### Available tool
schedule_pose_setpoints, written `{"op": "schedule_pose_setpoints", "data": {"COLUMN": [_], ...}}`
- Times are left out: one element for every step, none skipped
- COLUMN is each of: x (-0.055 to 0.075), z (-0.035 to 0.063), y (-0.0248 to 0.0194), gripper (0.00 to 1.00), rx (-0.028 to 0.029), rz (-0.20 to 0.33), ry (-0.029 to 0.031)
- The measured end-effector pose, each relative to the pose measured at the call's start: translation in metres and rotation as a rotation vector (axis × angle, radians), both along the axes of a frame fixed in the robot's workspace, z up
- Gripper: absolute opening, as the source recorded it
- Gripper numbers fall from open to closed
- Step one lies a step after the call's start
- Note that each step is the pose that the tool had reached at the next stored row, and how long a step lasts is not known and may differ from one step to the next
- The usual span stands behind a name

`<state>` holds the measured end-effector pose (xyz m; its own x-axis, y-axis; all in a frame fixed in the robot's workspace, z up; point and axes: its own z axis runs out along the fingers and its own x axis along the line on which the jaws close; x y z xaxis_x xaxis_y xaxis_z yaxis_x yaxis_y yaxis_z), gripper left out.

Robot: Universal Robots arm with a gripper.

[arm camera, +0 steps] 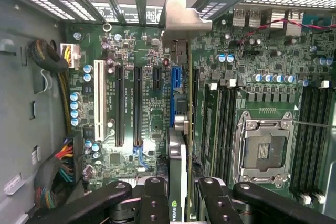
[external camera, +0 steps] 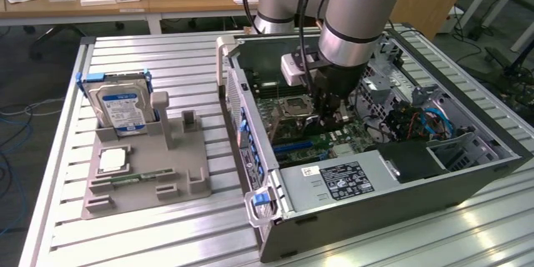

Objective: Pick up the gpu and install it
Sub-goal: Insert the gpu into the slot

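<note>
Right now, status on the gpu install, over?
Gripper shut on gpu. Held edge-on inside case, by the blue slot; seating unclear. No obstruction seen.

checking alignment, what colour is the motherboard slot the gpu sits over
Blue: the slot under the gpu, best in the wrist view.

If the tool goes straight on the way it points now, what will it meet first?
Probably the blue slot on the motherboard, met by the gpu the tool holds; depth is unclear.
</note>
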<state>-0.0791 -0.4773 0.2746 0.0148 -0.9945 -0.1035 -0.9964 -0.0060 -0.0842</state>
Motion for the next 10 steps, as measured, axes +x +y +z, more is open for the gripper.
{"op": "schedule_pose_setpoints", "data": {"x": [-0.0006, -0.0008, -0.0008, -0.0008, -0.0008, -0.0009, -0.0013, -0.0019, -0.0021, -0.0021], "z": [-0.0004, -0.0013, -0.0019, -0.0026, -0.0036, -0.0045, -0.0057, -0.0073, -0.0082, -0.0086], "y": [0.0000, 0.0000, -0.0001, -0.0002, -0.0003, -0.0002, -0.0002, -0.0002, 0.0000, 0.0001], "gripper": [0.27, 0.27, 0.27, 0.27, 0.27, 0.27, 0.27, 0.27, 0.27, 0.27], "rx": [-0.0005, -0.0012, -0.0019, -0.0025, -0.0028, -0.0028, -0.0029, -0.0029, -0.0029, -0.0033], "rz": [0.000, 0.000, 0.000, 0.000, 0.000, 0.000, 0.000, 0.000, 0.000, 0.000], "ry": [0.0001, 0.0000, 0.0000, 0.0001, 0.0000, 0.0000, 0.0000, 0.0000, 0.0000, 0.0001]}}
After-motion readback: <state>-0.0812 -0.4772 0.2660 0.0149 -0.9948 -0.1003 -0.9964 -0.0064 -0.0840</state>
